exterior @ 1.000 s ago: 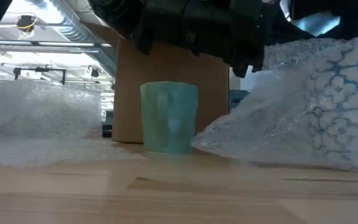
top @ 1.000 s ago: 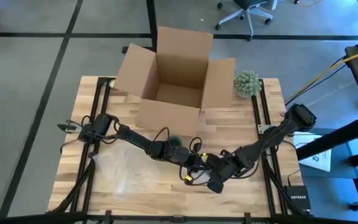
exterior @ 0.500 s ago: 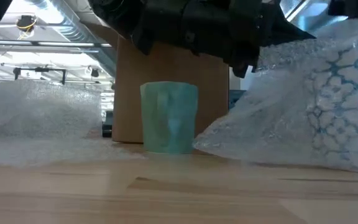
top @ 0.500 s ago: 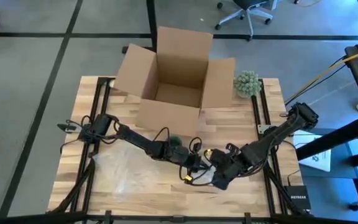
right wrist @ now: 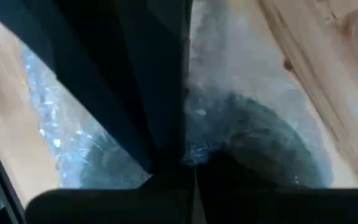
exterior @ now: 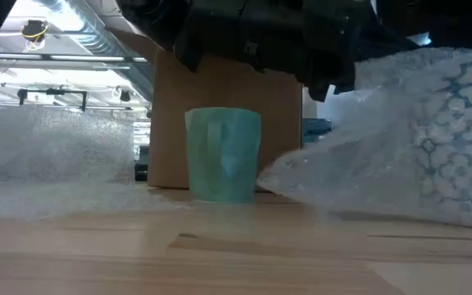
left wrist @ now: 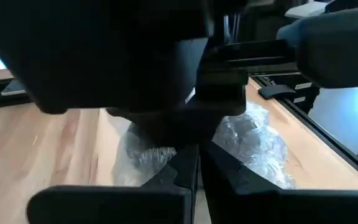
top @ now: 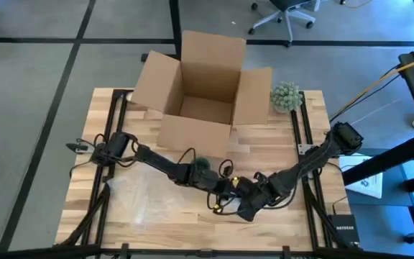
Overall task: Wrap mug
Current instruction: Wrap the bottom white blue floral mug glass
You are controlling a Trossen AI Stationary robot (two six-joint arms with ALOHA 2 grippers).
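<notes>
Standing upright, ribbed green mug point(exterior: 223, 155) beside crinkled, seemingly bubbled wrap point(exterior: 400, 156)

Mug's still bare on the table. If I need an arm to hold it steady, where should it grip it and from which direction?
Grip the green mug by its rim from straight above. It stands upright with its mouth up, and bubble wrap crowds its side, so a top-down pinch over the wall looks clearest. I cannot make out the handle.
</notes>
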